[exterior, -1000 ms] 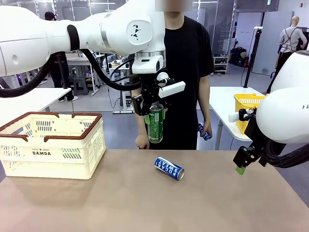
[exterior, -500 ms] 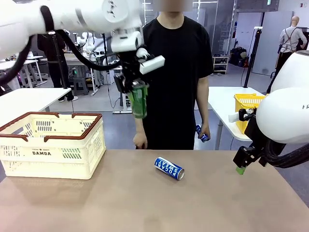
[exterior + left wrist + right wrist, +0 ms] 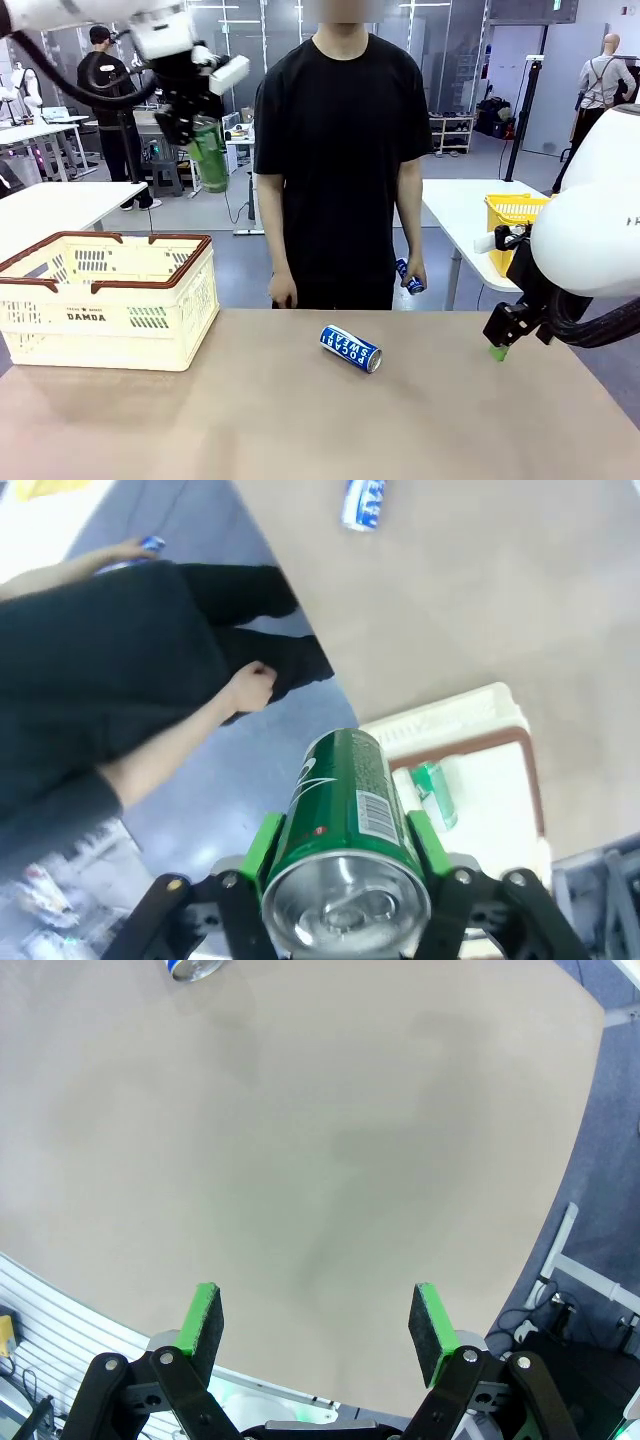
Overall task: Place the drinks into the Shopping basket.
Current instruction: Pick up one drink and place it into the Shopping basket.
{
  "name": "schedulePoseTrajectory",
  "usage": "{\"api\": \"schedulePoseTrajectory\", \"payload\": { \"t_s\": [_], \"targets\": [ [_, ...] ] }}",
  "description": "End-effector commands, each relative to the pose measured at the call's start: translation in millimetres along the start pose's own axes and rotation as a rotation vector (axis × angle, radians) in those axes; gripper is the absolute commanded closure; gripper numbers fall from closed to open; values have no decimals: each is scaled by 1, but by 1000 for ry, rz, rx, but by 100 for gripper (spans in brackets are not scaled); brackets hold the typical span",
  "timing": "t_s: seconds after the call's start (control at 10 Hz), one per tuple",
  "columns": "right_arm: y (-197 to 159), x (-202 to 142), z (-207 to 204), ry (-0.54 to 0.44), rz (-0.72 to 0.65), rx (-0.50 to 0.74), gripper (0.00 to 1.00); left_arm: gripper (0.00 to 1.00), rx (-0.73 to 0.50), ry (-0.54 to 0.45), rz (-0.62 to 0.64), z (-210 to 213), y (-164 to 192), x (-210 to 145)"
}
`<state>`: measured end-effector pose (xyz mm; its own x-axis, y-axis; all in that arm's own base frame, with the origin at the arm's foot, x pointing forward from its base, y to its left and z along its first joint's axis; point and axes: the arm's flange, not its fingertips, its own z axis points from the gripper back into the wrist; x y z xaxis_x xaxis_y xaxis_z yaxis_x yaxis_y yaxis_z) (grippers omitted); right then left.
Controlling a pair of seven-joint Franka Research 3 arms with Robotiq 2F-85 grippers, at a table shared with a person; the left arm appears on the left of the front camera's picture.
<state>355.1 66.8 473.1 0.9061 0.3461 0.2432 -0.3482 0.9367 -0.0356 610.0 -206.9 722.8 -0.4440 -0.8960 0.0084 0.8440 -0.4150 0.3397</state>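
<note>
Left gripper point(image 3: 198, 128): closed on the green can point(image 3: 211, 156), green pads pressed to opposite sides of its body, silver top toward the wrist camera.
Reason for grip: probably a side hold that leaves the can's lower end free for setting down.
Left arm pose: raised high at the left, wrist tipped, can hanging slanted well above the right far corner of the Shopping basket point(image 3: 108, 318).
Shopping basket: near left of the table, open side up; something green point(image 3: 435, 793) lying inside, kind hard to tell.
Blue can point(image 3: 350, 348): on its side mid-table, well apart from both grippers, likely next in line.
Second blue can point(image 3: 403, 274): gripped in the person's hand point(image 3: 417, 279) at the far edge, held low.
Right gripper point(image 3: 318, 1320): jaws wide, nothing between them, low over the table's right side, seemingly parked clear of the left arm's path.
Step in hand: carrying toward the basket; lowering and release not yet done.
</note>
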Motion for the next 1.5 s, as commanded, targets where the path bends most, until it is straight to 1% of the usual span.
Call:
{"api": "schedulePoseTrajectory", "payload": {
  "t_s": [0.0, 0.2, 0.4, 0.5, 0.7, 0.9, 1.0, 1.1, 1.2, 1.4],
  "targets": [
    [0, -1, 0, 2, 5, 7, 7, 40, 71, -15, 151, 4, -26, -40],
    [0, -1, 0, 2, 5, 7, 7, 40, 33, -21, 229, -2, -62, -84],
    [0, -1, 0, 2, 5, 7, 7, 40, -38, -25, 286, -24, -95, -109],
    [0, -1, 0, 2, 5, 7, 7, 40, -52, -29, 313, -33, -110, -121],
    [0, -1, 0, 2, 5, 7, 7, 40, -46, 14, 357, -55, -134, -148],
    [0, -1, 0, 2, 5, 7, 7, 40, 33, 4, 387, -69, -137, -176],
    [0, -1, 0, 2, 5, 7, 7, 40, 9, 14, 391, -77, -139, -191],
    [0, -1, 0, 2, 5, 7, 7, 40, -26, 0, 408, -85, -141, -201],
    [0, -1, 0, 2, 5, 7, 7, 40, -53, -27, 415, -94, -142, -208],
    [0, -1, 0, 2, 5, 7, 7, 40, -74, -41, 417, -108, -144, -217]
  ]
}}
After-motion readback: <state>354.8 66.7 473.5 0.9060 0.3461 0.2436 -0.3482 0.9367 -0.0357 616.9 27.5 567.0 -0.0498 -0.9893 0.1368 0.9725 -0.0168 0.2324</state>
